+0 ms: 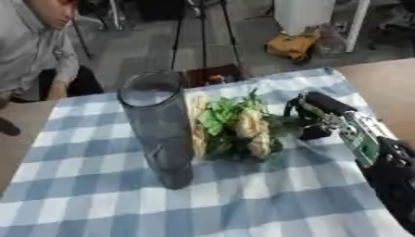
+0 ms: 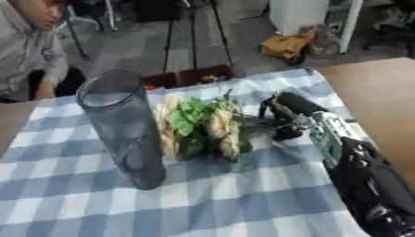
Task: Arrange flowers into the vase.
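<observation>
Spread under everything: a blue-and-white checked cloth (image 1: 243, 208) over a brown table (image 1: 389, 88), with bare table showing to the right of the vase and past the cloth's far right corner. Standing upright near the cloth's middle, left of the other task things: a tall, clear, dark-tinted vase (image 1: 158, 129), mouth open and upward, nothing inside. Probably set there so stems can drop in from above.

Coming in from the lower right, well to the right of the vase: the right arm (image 2: 365, 185), black with a green board showing at the wrist. Laid flat just right of the vase, nearly touching its side: the flowers (image 1: 235, 127), a bunch of pale yellow blooms and green leaves. Likely placed there for a short lift into the vase mouth.

At the bunch's right edge, away from the vase: the right hand (image 2: 285, 121), fingers on the bare stems. Cannot tell whether curled round the stems or merely resting against them. No left hand in either view.

Beyond the vase, at the cloth's far edge: a small dark box (image 1: 212, 74) with something orange inside.

Room for moving: open cloth in front of the vase and to its left; air above the vase mouth free. Tightest spot judged to be the narrow gap between bunch and vase wall, where a sideways sweep could tip the tall vase.
</observation>
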You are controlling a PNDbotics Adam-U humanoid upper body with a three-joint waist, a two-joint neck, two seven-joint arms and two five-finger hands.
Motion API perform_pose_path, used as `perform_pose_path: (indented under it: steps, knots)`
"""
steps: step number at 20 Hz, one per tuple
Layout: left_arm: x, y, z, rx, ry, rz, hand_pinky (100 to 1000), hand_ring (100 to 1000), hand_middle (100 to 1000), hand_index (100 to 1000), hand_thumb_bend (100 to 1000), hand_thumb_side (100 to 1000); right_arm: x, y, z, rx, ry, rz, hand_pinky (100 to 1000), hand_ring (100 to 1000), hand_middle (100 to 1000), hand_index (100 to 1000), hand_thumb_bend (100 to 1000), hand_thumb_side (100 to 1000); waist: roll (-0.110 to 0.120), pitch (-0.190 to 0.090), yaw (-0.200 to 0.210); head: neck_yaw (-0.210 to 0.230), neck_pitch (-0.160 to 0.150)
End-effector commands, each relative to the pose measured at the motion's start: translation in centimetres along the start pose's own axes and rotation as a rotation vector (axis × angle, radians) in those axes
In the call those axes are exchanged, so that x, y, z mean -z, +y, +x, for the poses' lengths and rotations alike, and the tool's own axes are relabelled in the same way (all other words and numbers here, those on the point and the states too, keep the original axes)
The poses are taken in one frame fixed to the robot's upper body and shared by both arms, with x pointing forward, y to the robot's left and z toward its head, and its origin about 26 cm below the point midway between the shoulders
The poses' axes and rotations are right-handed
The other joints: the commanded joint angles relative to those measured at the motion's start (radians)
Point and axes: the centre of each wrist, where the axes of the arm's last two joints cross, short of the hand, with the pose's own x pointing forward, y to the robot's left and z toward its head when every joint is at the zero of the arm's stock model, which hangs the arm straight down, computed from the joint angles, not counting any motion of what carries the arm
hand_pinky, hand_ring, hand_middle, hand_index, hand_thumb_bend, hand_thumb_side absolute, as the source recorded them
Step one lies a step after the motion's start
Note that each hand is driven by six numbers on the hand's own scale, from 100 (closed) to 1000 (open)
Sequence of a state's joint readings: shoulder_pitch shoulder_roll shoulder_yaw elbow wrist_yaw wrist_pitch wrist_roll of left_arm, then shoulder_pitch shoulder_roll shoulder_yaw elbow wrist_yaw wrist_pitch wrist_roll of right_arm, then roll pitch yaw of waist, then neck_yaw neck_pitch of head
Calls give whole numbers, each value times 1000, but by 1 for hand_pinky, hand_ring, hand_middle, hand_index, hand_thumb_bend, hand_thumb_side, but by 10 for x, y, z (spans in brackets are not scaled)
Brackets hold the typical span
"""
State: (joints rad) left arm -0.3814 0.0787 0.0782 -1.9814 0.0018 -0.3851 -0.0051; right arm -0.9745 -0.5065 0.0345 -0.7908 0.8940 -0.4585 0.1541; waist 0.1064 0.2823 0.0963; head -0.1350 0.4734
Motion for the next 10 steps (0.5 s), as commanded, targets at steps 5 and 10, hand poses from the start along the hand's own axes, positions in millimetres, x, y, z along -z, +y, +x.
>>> perform_pose_path:
  steps: [5, 10]
  knots:
    - [6, 2, 6, 13, -28, -10, 423, 630, 710, 833, 100, 1000, 0, -42, 2, 37, -5, -100, 224, 411, 100, 100, 100, 100, -6, -28, -4, -1, -10]
    - [6, 1, 5, 13, -25, -12, 422, 630, 710, 832, 100, 1000, -1, -46, 4, 104, 6, -99, 178, 372, 100, 100, 100, 100, -4, -32, -5, -2, -12]
